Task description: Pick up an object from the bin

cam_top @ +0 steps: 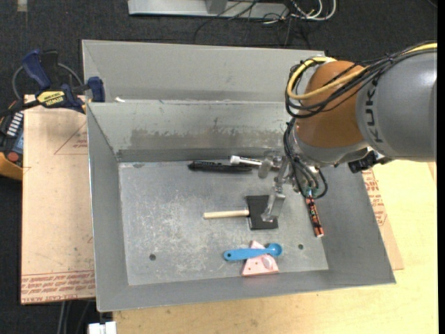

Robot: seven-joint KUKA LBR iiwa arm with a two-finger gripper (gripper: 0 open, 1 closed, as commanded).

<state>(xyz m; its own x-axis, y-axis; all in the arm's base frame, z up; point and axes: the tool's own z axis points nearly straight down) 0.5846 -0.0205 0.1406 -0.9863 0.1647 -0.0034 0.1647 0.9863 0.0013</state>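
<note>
My hand (273,207) is low over the black head of a small wooden-handled mallet (259,218) lying just beneath it; I cannot tell whether it is wide or narrow. Nothing looks lifted yet, so the grasp and the raise remain.

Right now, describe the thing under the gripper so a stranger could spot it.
In the middle of the grey bin, under the gripper, lies a small tool: pale wooden handle, black block head. Only it has wood; the pen behind is black, the scoop in front blue.
</note>
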